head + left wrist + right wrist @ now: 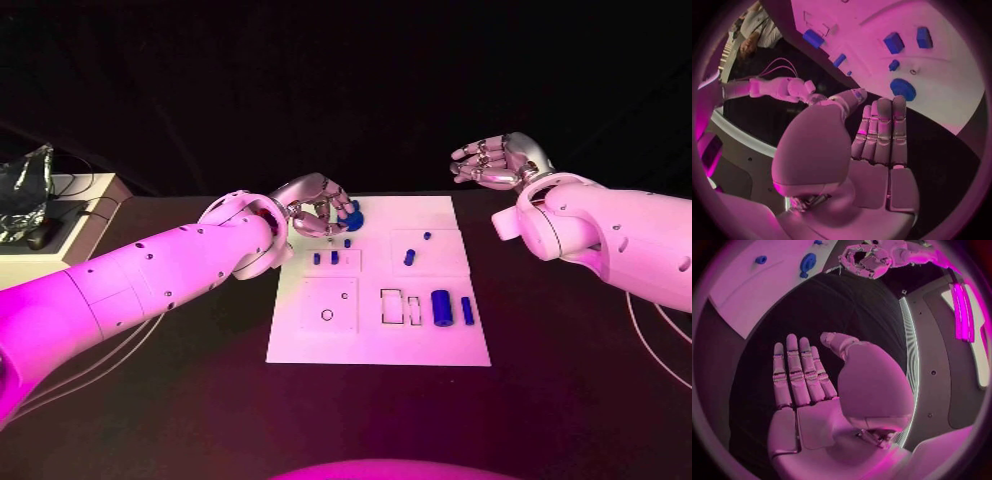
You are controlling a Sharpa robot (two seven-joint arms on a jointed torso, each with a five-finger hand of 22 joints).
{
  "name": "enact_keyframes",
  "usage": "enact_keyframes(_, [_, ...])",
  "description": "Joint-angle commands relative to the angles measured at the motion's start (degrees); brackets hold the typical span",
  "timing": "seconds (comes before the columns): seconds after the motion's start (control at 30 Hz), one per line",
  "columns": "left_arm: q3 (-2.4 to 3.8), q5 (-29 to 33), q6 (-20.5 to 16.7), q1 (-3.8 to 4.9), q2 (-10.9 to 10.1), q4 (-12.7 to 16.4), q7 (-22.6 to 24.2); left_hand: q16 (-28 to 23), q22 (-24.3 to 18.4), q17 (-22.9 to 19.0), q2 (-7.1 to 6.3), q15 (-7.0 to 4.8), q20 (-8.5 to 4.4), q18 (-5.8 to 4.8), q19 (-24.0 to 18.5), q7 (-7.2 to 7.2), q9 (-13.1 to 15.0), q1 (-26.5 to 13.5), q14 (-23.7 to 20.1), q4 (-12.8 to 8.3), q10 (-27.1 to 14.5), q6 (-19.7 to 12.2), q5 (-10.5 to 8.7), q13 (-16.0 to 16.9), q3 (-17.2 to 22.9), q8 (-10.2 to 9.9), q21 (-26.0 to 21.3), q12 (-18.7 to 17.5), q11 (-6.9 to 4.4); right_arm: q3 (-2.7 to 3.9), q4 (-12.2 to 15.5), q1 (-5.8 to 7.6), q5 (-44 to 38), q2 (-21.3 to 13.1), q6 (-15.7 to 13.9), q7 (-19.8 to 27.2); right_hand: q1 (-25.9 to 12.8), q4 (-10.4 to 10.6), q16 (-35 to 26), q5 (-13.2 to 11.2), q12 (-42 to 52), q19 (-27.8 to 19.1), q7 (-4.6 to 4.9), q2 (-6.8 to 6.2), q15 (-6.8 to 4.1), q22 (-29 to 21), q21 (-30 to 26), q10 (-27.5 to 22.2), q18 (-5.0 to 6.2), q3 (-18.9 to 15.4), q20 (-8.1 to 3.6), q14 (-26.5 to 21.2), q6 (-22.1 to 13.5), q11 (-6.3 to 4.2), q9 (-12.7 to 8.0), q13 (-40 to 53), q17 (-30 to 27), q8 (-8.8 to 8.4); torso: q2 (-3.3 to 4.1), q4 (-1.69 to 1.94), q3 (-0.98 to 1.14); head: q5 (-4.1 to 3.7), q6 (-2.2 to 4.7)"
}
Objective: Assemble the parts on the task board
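Approach step: left hand [320, 205] hovers open-fingered, holding nothing, just short of the round blue part [353, 219].
A grasp of that part is judged next; right hand [498, 160] is held loosely curled and empty, beyond the task board [378, 340].

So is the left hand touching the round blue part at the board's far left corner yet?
Apart. In the left wrist view the left hand is flat and empty, though a fingertip overlaps the edge of the round blue part.
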Motion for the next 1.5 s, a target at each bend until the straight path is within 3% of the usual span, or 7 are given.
enact_keyframes(0.03, [-0.25, -12.28, -0.56, 0.06, 1.23, -1.09, 2.33, 2.09, 0.0, 0.35, -0.09, -0.05, -0.06, 0.82, 1.09, -0.06, -0.52, -0.7, 0.81, -0.15, 0.51, 0.78, -0.06, -0.64, -0.14, -0.45, 0.44, -0.68, -0.07, 0.02, 0.04, -0.03, -2.09, 0.12, 0.95, 1.14, 0.28, -0.27, -0.03, -0.33, 0.11, 0.36, 0.11, -0.21, -0.32, -0.1, 0.33, -0.11, 0.99, 0.01, 0.04, 0.24, 0.24, -0.16, -0.03, -0.1, 0.08, 0.03, 0.1, 0.04, 0.0, -0.13, 0.28])
enact_keyframes(0.13, [-0.49, -15.46, 0.65, 0.11, 2.31, -2.11, 0.96, 7.3, 1.19, 4.81, -0.63, 0.13, 0.0, 0.6, 3.3, -0.3, -1.15, -1.63, 4.61, -0.02, 0.12, 1.52, -0.05, -1.72, -0.06, -0.85, 1.81, -2.1, 0.17, 0.02, 0.14, -0.03, -2.46, 0.2, 0.97, 1.15, 0.23, -0.27, -0.02, -0.34, 0.08, 0.43, 0.15, -0.25, -0.31, -0.13, 0.33, -0.14, 0.98, 0.0, 0.03, 0.27, 0.19, -0.13, -0.05, -0.1, 0.09, -0.02, 0.12, -0.03, 0.01, -0.18, 0.38])
enact_keyframes(0.23, [-0.61, -17.31, 1.58, 0.16, 3.03, -2.8, -0.03, 11.12, 6.48, 8.88, -0.77, 0.05, 0.01, -0.53, 8.89, -0.58, -1.45, -2.04, 8.36, 0.08, 0.68, 2.24, -0.03, -2.4, 0.03, -0.96, 6.18, -2.98, 0.1, 0.02, 0.27, -0.03, -2.74, 0.24, 0.97, 1.15, 0.2, -0.27, -0.03, -0.34, 0.05, 0.48, 0.18, -0.29, -0.31, -0.15, 0.33, -0.16, 0.97, -0.01, 0.02, 0.29, 0.15, -0.1, -0.08, -0.11, 0.09, -0.05, 0.12, -0.12, 0.05, -0.11, 0.39])
enact_keyframes(0.53, [-0.77, -20.53, 3.77, 0.41, 4.54, -3.99, -2.29, 17.03, 17.81, 16.37, -1.0, -0.53, -0.62, -3.08, 20.17, -0.88, -1.96, -2.75, 16.03, 0.26, 2.32, 3.61, 0.1, -4.17, 0.71, -1.5, 15.44, -6.16, -0.35, 0.02, 0.54, -0.04, -3.15, 0.28, 0.87, 1.13, 0.17, -0.26, -0.03, -0.33, 0.03, 0.51, 0.2, -0.31, -0.31, -0.17, 0.33, -0.18, 0.97, -0.01, 0.02, 0.3, 0.11, -0.09, -0.09, -0.11, 0.09, -0.08, 0.08, 0.08, -0.05, -0.48, 0.24])
enact_keyframes(1.0, [-0.79, -21.42, 7.28, 0.65, 5.79, -5.62, -4.62, 18.44, 21.82, 18.4, -0.87, -0.85, -0.91, -4.0, 23.97, -0.58, -2.04, -3.29, 18.79, 0.53, 5.06, 5.43, 0.06, -4.96, 1.59, -1.57, 18.59, -8.23, -0.69, 0.02, 0.62, -0.04, -3.2, 0.29, 0.71, 1.12, 0.03, -0.23, -0.07, -0.26, -0.07, 0.62, 0.29, -0.4, -0.27, -0.27, 0.29, -0.29, 0.94, -0.04, 0.01, 0.3, -0.05, 0.0, -0.16, -0.13, 0.09, -0.21, 0.06, 0.07, -0.01, -0.63, 0.04])
enact_keyframes(1.27, [-0.8, -21.44, 8.53, 0.67, 6.77, -6.75, -5.55, 18.41, 21.85, 18.17, -0.96, -0.92, -1.0, -4.01, 24.04, -0.27, -2.05, -3.51, 18.87, 0.63, 5.16, 5.7, 0.02, -5.08, 1.61, -1.59, 18.64, -8.67, -0.73, 0.03, 0.73, -0.04, -3.2, 0.31, 0.62, 1.15, -0.07, -0.19, -0.12, -0.2, -0.14, 0.66, 0.34, -0.44, -0.24, -0.35, 0.25, -0.37, 0.93, -0.05, 0.02, 0.27, -0.13, 0.04, -0.2, -0.13, 0.08, -0.28, 0.16, -0.04, -0.01, -0.69, -0.09])
enact_keyframes(1.5, [-0.82, -21.44, 9.45, 0.67, 7.23, -7.48, -6.41, 18.47, 22.13, 18.19, -1.07, -0.96, -1.07, -4.09, 24.31, 0.1, -2.22, -3.83, 19.09, 0.81, 5.95, 5.51, -0.03, -5.06, 1.62, -1.99, 18.86, -8.98, -0.76, 0.03, 0.87, -0.03, -3.2, 0.17, 0.57, 1.14, -0.07, -0.19, -0.12, -0.2, -0.14, 0.66, 0.34, -0.44, -0.24, -0.35, 0.25, -0.37, 0.93, -0.05, 0.02, 0.27, -0.13, 0.04, -0.2, -0.13, 0.08, -0.28, 0.1, 0.09, -0.03, -0.87, -0.4])
